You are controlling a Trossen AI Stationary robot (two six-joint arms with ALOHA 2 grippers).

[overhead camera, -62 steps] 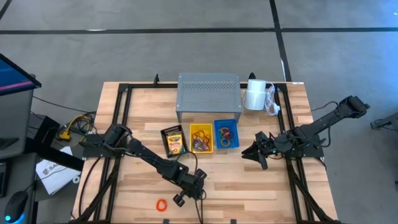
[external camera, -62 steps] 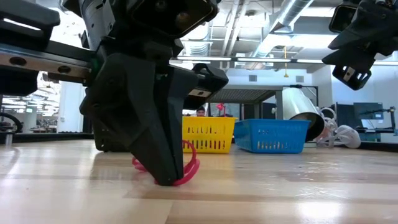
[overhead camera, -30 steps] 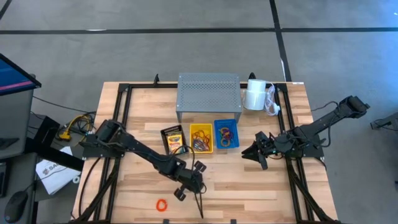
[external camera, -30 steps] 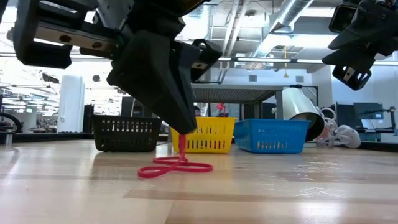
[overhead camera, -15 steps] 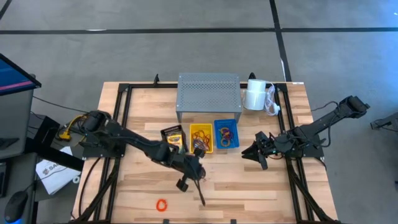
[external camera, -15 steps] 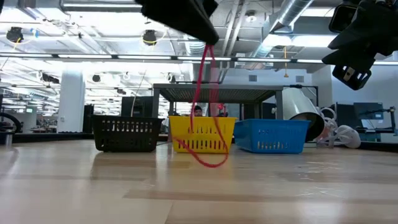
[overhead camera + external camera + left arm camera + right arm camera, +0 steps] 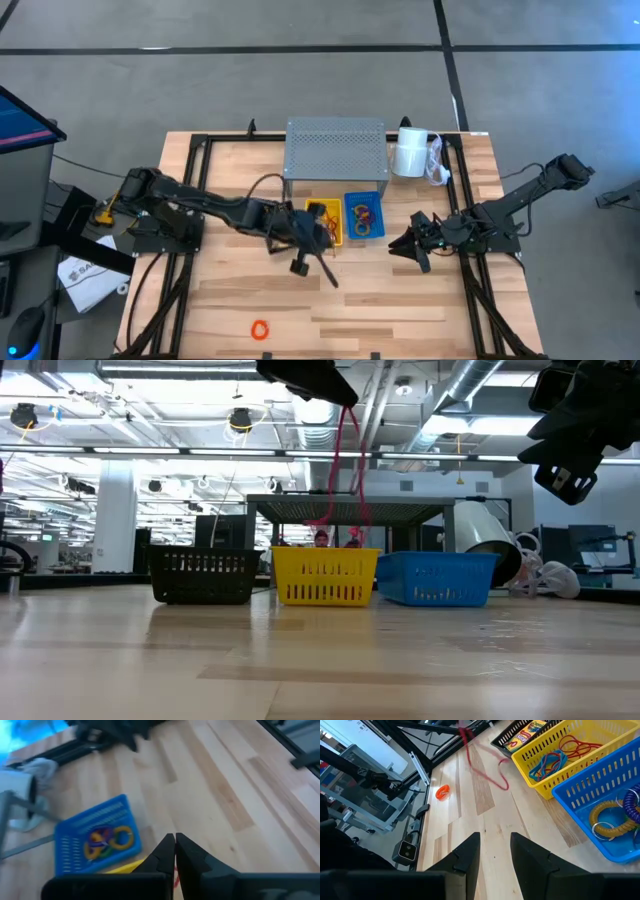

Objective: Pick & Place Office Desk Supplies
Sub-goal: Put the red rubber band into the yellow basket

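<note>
My left gripper (image 7: 316,240) hangs high near the yellow basket's (image 7: 323,222) near side, shut on a red rubber band (image 7: 343,470). The loop also shows in the right wrist view, red rubber band (image 7: 481,761). The yellow basket (image 7: 570,750) holds several bands, and the blue basket (image 7: 95,837) beside it holds coiled loops. A crayon box (image 7: 527,731) lies in the black basket (image 7: 203,575). An orange band (image 7: 260,328) rests flat on the table near the front edge. My right gripper (image 7: 495,851) waits open at the table's right (image 7: 405,248). My left gripper pinches the red band's top end (image 7: 347,408) between its two shut fingertips, which slant downward. The loop hangs long and slack below them, lifted clear of the table. Its lower end (image 7: 338,525) dangles just above the yellow basket's rim.
A grey perforated riser (image 7: 335,150) stands behind the baskets, with a white roll (image 7: 408,153) to its right. Bare wood lies between the baskets and the near edge, broken only by the orange band. Black frame rails run along both table sides.
My left gripper has risen and swung from the near middle of the table toward the far edge, up to the yellow basket, staying shut. The red band, with one end on the wood before, is now lifted clear and hangs stretched below the fingers.
</note>
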